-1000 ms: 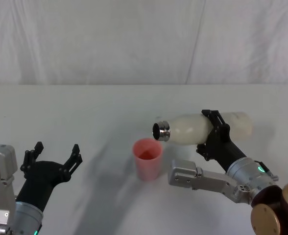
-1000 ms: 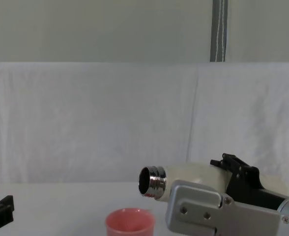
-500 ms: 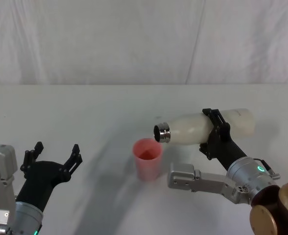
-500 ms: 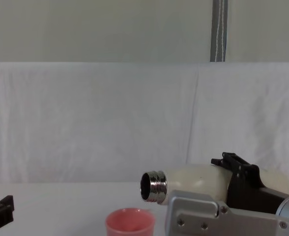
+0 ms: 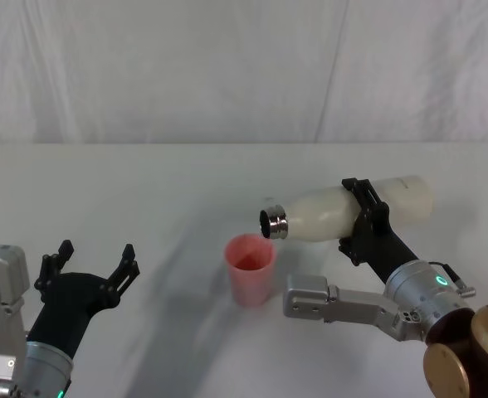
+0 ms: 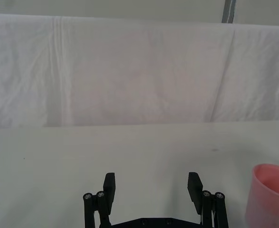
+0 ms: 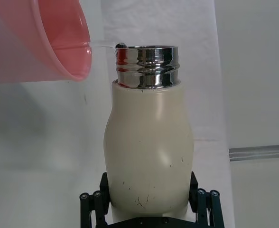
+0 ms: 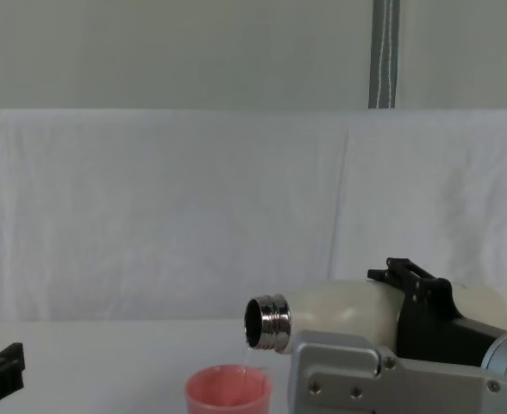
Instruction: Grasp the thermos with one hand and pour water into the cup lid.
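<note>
Right gripper (image 5: 365, 220), jaws clamped on thermos (image 5: 344, 213), has tipped it further; water now trickles into cup lid (image 5: 250, 267) on bench (image 5: 144, 191). Left gripper (image 5: 90, 264) parked, jaws wide, empty.

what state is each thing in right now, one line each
thermos: uncapped, tipped on its side, neck down over the cup, a thin stream leaving its mouth
cup lid: upright on the table, under the stream
right gripper: shut on the thermos body, held above the table
left gripper: open, holding nothing, low at the near left
</note>
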`<control>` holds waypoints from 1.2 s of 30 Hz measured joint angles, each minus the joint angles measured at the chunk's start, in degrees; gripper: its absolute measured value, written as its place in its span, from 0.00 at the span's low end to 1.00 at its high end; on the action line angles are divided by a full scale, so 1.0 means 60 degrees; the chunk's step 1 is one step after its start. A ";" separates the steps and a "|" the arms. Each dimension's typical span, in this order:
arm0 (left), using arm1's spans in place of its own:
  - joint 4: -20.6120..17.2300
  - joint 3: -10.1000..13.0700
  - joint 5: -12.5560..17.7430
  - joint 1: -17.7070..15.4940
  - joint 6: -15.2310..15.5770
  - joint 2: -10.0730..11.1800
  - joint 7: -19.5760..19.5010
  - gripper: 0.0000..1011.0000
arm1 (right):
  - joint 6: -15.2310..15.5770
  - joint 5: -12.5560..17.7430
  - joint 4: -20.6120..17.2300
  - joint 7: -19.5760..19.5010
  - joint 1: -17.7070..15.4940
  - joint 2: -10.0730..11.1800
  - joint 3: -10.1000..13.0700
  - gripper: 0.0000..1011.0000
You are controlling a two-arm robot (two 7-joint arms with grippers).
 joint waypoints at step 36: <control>0.0000 0.0000 0.0000 0.0000 0.0000 0.0000 0.0000 0.99 | 0.0053 -0.0185 -0.0102 0.0171 0.0100 0.0048 -0.0157 0.94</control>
